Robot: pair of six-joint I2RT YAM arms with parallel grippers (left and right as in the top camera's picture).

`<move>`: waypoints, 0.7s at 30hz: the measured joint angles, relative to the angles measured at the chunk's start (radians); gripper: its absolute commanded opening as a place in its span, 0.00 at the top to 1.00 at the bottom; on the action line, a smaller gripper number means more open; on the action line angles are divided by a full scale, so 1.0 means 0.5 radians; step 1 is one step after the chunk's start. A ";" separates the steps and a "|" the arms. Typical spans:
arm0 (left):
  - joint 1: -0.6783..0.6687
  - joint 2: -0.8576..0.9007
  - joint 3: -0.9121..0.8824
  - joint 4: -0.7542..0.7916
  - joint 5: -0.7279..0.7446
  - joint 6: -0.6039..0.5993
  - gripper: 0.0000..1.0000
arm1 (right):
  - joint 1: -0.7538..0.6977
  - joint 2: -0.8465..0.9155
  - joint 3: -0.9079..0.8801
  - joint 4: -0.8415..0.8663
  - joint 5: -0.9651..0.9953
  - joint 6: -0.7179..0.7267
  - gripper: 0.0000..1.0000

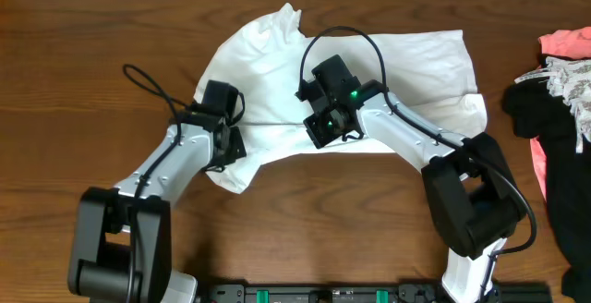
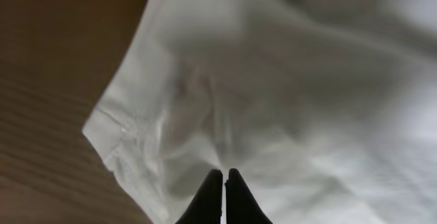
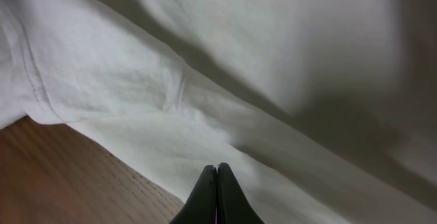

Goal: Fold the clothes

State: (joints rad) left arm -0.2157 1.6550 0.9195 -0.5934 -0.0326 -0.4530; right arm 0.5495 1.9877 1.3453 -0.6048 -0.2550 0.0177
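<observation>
You see your right gripper [image 3: 217, 173] pinched closed, tips over the white T-shirt [image 3: 239, 67] just inside its hemmed edge; wooden table [image 3: 61, 183] shows beyond that edge.

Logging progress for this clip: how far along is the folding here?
Done: nothing tidy yet. The white T-shirt lies rumpled on the table, with no clean fold visible. In hand: the left gripper and right gripper are both shut at its edge nearest the robot; whether they pinch cloth is unclear. Left: flattening and every fold. The dark and pink garments lie heaped at the right edge.
</observation>
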 measured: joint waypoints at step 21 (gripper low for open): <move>0.000 0.000 -0.078 0.127 0.000 0.000 0.94 | 0.052 0.067 -0.012 0.016 -0.002 0.078 0.99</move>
State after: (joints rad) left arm -0.2157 1.6550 0.8806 -0.5301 -0.0326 -0.4530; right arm 0.5755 2.0212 1.3392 -0.5968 -0.2558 0.0566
